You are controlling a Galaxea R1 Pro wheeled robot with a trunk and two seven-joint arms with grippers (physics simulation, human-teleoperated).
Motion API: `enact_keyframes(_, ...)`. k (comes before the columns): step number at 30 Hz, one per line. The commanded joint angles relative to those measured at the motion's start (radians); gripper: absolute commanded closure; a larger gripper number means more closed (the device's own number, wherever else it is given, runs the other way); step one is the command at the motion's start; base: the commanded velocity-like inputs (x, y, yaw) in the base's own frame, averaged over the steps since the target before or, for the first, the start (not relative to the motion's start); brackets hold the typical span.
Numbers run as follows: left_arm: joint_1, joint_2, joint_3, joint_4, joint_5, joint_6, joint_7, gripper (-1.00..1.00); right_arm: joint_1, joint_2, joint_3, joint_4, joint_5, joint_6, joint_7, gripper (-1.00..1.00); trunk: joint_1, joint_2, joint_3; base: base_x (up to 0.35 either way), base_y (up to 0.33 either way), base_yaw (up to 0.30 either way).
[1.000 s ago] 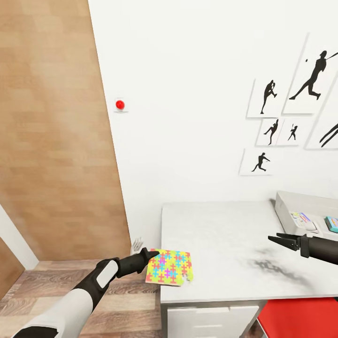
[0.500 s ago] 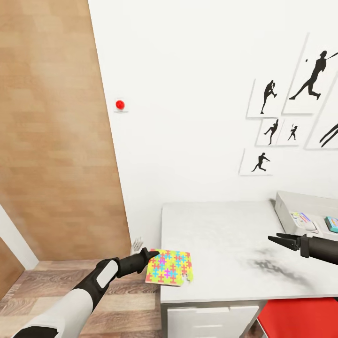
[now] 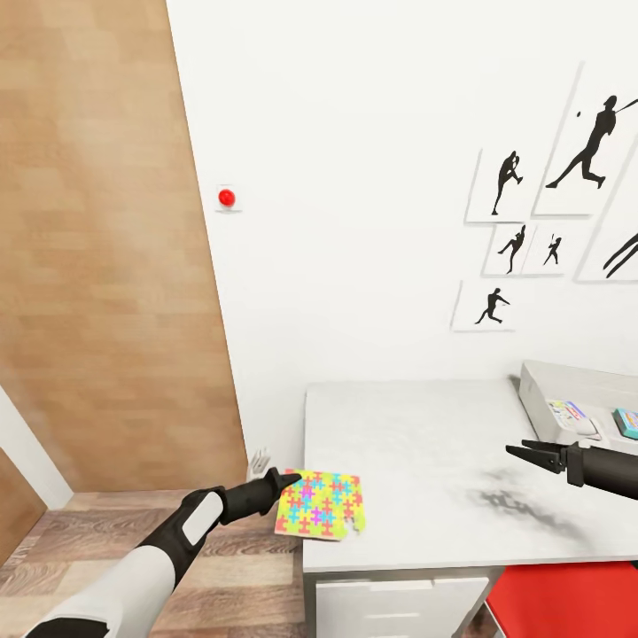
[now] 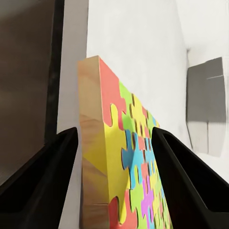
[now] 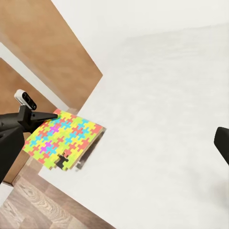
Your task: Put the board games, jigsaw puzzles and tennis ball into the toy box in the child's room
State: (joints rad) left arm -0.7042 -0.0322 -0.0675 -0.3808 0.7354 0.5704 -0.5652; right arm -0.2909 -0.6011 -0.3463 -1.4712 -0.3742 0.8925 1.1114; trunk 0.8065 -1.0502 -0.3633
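A multicoloured jigsaw puzzle (image 3: 323, 507) sits at the front left corner of the light grey table (image 3: 416, 443), hanging over the edge. My left gripper (image 3: 288, 481) is shut on its left edge, by the far left corner. In the left wrist view the puzzle (image 4: 129, 157) stands edge-on between both black fingers (image 4: 47, 181). The right wrist view shows the puzzle (image 5: 62, 136) casting a shadow on the tabletop. My right gripper (image 3: 514, 452) hovers open above the table's right part, nothing in it. The grey toy box (image 3: 549, 381) at the far right holds colourful game boxes (image 3: 571, 412).
A wooden wardrobe door (image 3: 97, 266) fills the left, with wood floor (image 3: 53, 540) below it. White drawers (image 3: 399, 607) sit under the table and a red surface (image 3: 558, 602) lies beside them. Baseball silhouette pictures (image 3: 585, 151) and a red button (image 3: 227, 197) are on the wall.
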Motion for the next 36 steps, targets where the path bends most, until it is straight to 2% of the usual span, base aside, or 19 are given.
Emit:
enact_keyframes(1,0.0,0.001,-0.004,-0.002,0.007,0.004,-0.005,1.0,-0.001,0.0,0.0,0.0,-0.002,0.005,0.002,-1.0,0.0,-0.001,-0.001,0.0,0.0,0.0)
enact_keyframes(6,0.003,0.002,-0.006,-0.007,0.006,0.002,-0.051,1.0,-0.001,0.0,0.0,0.0,-0.002,0.005,0.002,-1.0,0.0,-0.001,-0.001,0.0,0.0,0.0)
enact_keyframes(14,0.007,0.007,-0.013,-0.016,-0.003,-0.005,-0.194,1.0,-0.001,0.0,-0.002,-0.001,-0.002,0.005,0.002,-1.0,0.0,-0.001,-0.001,0.0,0.0,0.0)
enact_keyframes(18,0.007,0.007,-0.014,-0.018,-0.004,-0.006,-0.223,1.0,-0.001,0.0,-0.001,-0.001,-0.002,0.005,0.002,-1.0,0.0,-0.001,-0.001,0.0,0.0,0.0)
enact_keyframes(28,0.021,0.006,-0.016,-0.06,-0.006,-0.006,-0.247,1.0,-0.001,0.001,0.0,-0.001,-0.002,0.004,0.001,-1.0,0.0,-0.001,-0.001,0.0,0.0,0.0)
enact_keyframes(36,0.058,0.008,-0.017,-0.142,-0.007,-0.006,-0.255,1.0,-0.001,0.001,-0.001,-0.001,-0.002,0.003,0.0,-1.0,0.0,-0.001,-0.001,0.0,0.0,0.0)
